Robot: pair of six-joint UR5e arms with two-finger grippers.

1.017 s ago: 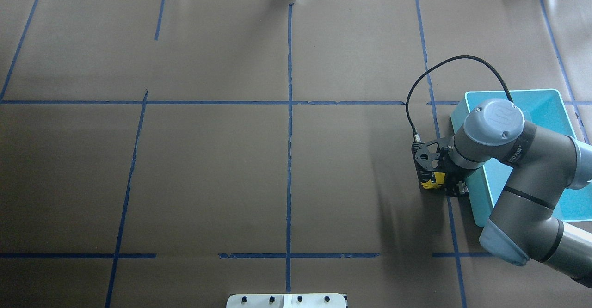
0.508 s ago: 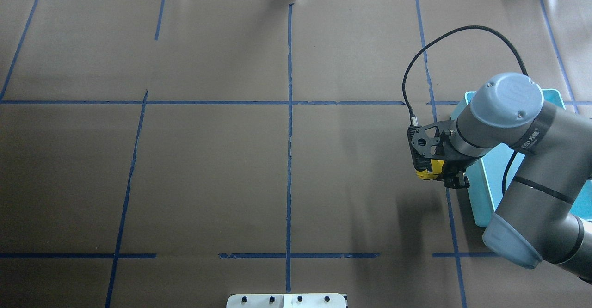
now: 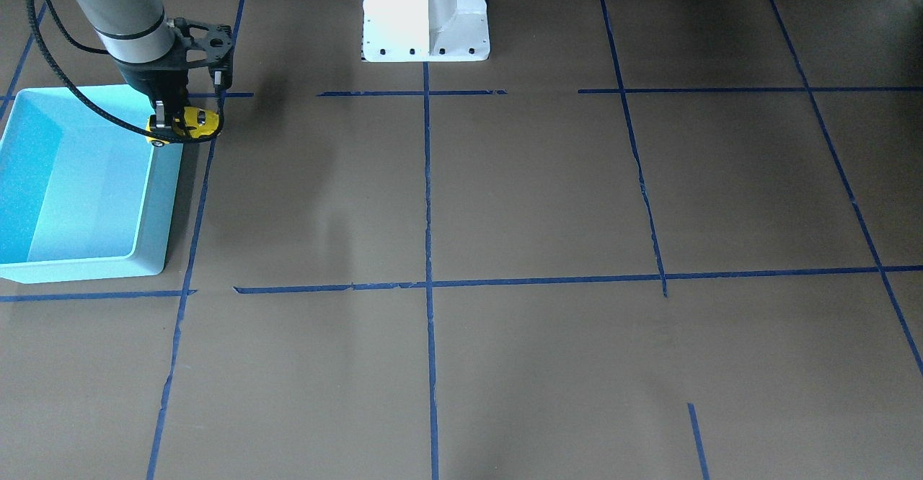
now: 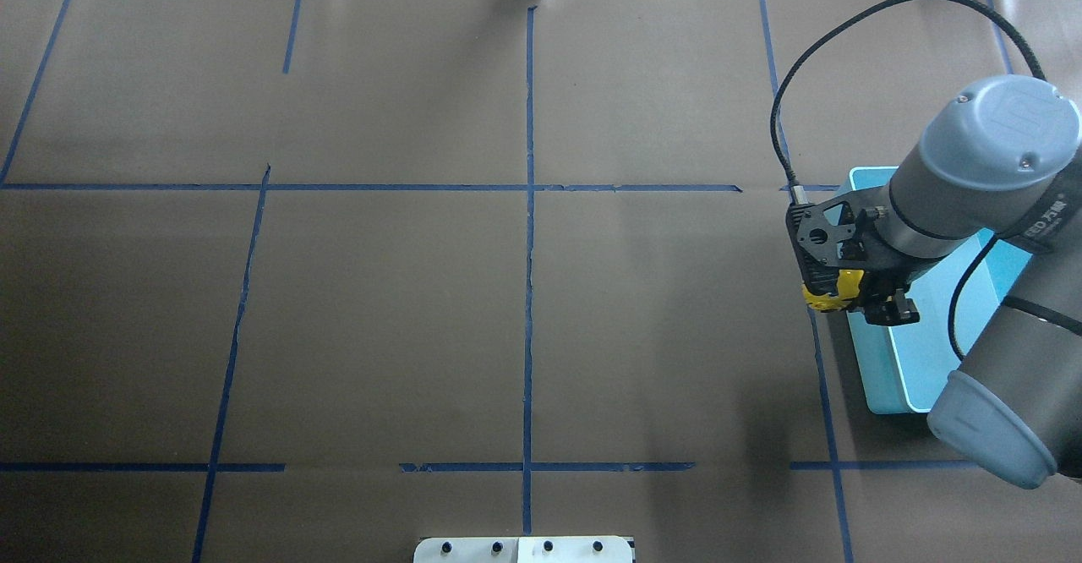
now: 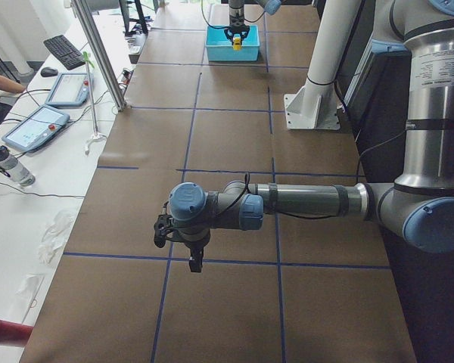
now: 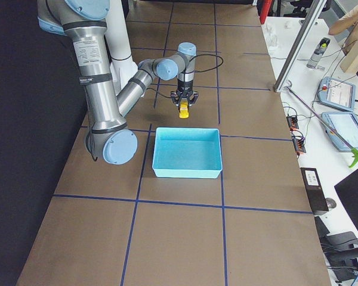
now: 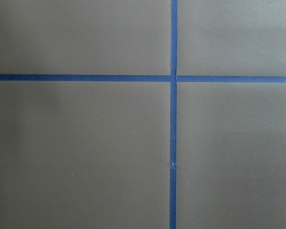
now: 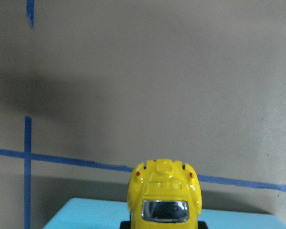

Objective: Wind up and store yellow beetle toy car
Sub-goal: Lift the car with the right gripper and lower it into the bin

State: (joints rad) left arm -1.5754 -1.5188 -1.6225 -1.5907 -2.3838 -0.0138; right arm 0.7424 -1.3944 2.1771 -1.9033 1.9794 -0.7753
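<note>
— Right gripper (image 4: 852,299): what do we make of it?

— We see its two fingers clamped on the flanks of the yellow beetle toy car (image 4: 828,295). The car is pinched between them and lifted clear of the table (image 4: 380,309).

— Let us go from the big things down.

— We have the table, covered in brown paper crossed by blue tape lines. Over its left end the left arm (image 5: 303,200) stretches out low, with the left gripper (image 5: 194,261) pointing down near a tape crossing. We see that gripper only from the side, so we can't judge whether its fingers are apart or together.

— And the light blue bin (image 4: 879,368)?

— We find it toward the table's right end, resting flat on the paper. The car hangs by the bin's wall that faces the table's middle, about halfway along it. We cannot say whether it is above the rim or just outside it.

— How does the car sit in the grip?

— In the wrist view we look down on its roof and one dark window. The end with two small red lights points toward the camera.
</note>
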